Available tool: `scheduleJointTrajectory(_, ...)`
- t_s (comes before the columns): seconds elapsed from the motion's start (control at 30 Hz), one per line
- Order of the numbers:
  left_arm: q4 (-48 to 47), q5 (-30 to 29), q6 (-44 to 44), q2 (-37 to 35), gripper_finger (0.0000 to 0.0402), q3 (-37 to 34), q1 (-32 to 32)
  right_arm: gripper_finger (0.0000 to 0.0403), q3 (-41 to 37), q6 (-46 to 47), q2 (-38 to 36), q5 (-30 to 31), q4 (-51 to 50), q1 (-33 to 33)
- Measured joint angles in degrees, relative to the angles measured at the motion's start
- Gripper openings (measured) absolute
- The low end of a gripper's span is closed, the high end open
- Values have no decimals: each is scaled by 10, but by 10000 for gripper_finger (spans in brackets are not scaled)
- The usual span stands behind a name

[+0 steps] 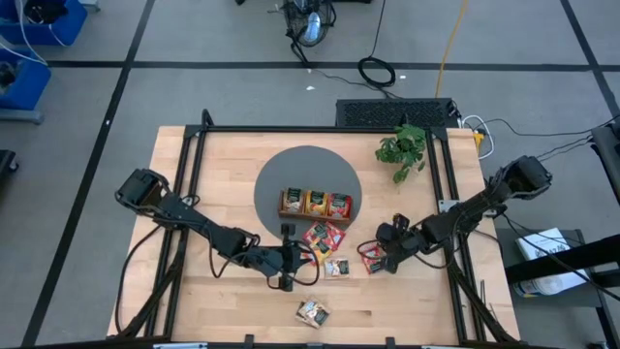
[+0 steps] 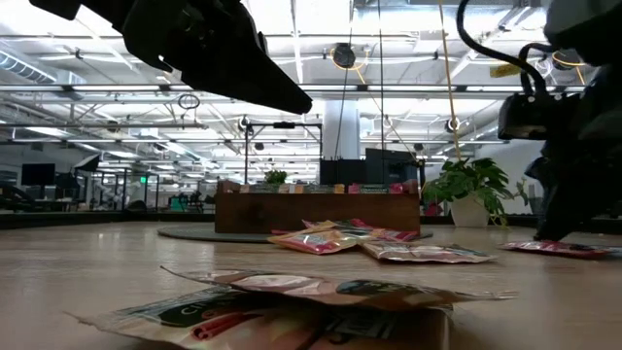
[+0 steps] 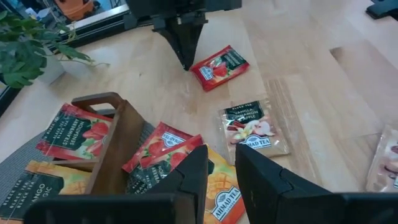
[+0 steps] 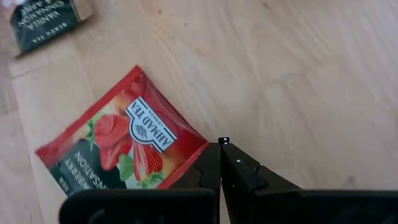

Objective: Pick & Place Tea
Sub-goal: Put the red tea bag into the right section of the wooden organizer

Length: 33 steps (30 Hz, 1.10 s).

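The tea lies as flat sachets on the wooden table. A red strawberry sachet point(image 4: 124, 155) lies flat by my right gripper point(image 4: 222, 148), which is shut and points steeply down at the sachet's edge. My left gripper point(image 3: 221, 163) hovers open over a pile of red and orange sachets point(image 1: 323, 237) next to the brown tray point(image 1: 315, 204); nothing is between its fingers. A vanilla sachet point(image 3: 252, 127) and another sachet point(image 1: 312, 312) lie apart from the pile. The tray holds sachets upright in its three compartments. My right gripper's shut fingertips point(image 4: 211, 163) stand at one edge of the red strawberry sachet point(image 4: 198, 148), coming from above at a slant. The sachet lies flat on the table. I cannot tell whether the fingertips touch it.
The tray stands on a round grey mat point(image 1: 281, 165). A small potted plant point(image 1: 402, 150) stands at the far right of the table. A black frame rail point(image 1: 189, 165) runs along each side of the table.
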Motion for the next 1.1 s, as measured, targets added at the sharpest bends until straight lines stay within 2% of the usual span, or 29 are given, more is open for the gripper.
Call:
scheduleJointTrajectory(0.2,0,0,-1,0,88,0,1,0,0,-49,22,-40,48,-24)
scheduleJointTrajectory(0.43,0,0,-3,0,88,0,1,0,0,-78,52,-80,119,-18)
scheduleJointTrajectory(0.67,0,0,-8,0,88,0,1,0,-1,-97,72,-176,195,2)
scheduleJointTrajectory(0.97,2,0,-8,0,88,0,2,0,-1,-152,66,-180,209,26)
scheduleJointTrajectory(1.1,2,0,-7,0,88,0,2,0,30,-163,38,-151,153,28)
